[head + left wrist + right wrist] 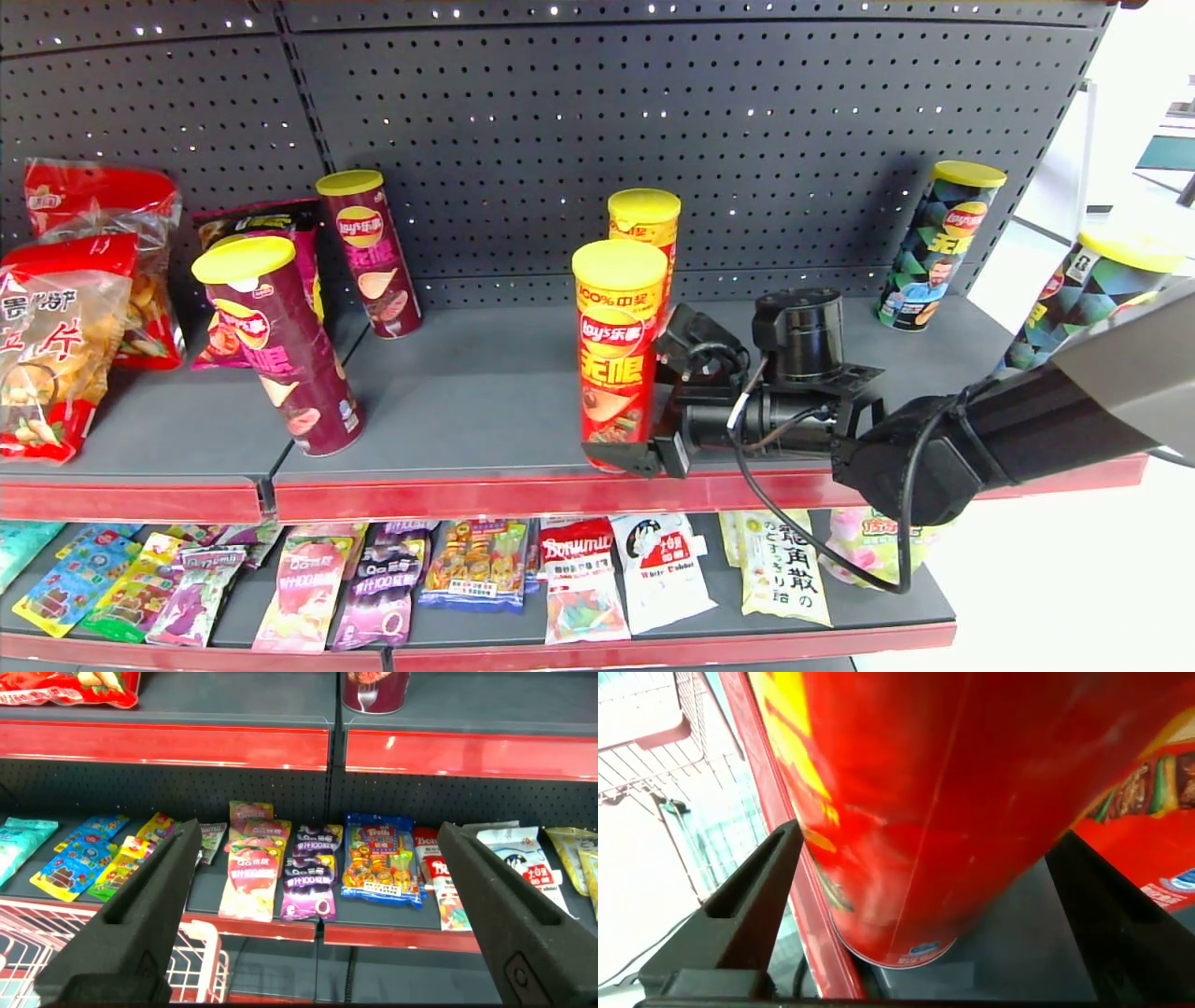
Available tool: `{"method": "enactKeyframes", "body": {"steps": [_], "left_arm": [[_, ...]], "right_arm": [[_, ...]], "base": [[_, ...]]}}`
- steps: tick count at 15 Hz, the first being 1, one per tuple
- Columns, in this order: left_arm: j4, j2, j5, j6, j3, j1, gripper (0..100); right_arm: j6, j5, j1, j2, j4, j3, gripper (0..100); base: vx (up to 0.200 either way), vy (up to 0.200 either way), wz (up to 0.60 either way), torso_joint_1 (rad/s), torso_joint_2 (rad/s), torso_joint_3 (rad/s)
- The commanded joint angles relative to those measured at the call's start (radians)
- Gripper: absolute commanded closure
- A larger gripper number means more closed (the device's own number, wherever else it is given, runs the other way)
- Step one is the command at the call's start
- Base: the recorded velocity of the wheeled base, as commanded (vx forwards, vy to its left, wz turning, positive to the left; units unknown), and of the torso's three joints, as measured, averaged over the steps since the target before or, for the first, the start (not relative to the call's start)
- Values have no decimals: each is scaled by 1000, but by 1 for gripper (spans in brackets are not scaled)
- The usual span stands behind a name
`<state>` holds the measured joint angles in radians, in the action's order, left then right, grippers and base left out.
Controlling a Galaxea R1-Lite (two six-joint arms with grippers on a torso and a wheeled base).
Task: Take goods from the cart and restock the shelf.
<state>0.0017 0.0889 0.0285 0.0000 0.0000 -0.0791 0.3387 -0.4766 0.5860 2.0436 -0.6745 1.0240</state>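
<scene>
Setting red chip can point(619, 355) upright at near edge of upper shelf point(485, 392), right gripper point(649, 411) open around it, left gripper point(318, 831) spread empty by cart point(56, 938); next, seemingly, closing on it without toppling it.

Upright red chip can point(618, 364) w/ yellow lid, at front edge of shelf point(485, 392).

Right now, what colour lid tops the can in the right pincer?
Yellow lid on the red can; head view best.
</scene>
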Motion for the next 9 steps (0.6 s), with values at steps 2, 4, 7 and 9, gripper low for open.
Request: {"method": "enactKeyframes", "body": {"steps": [2,4,7,9], "left_arm": [[0,2,1,0,0,-1,0],[0,2,1,0,0,-1,0],[0,2,1,0,0,-1,0],[0,2,1,0,0,-1,0]], "right_arm": [[2,0,0,6,0,2,100],[2,0,0,6,0,4,100],[5,0,-2,1,-4,-1,100],[8,0,-6,-3,-42,-4,100]], "base": [[0,0,0,0,0,0],[0,0,0,0,0,0],[0,0,0,0,0,0],[0,0,0,0,0,0]]}}
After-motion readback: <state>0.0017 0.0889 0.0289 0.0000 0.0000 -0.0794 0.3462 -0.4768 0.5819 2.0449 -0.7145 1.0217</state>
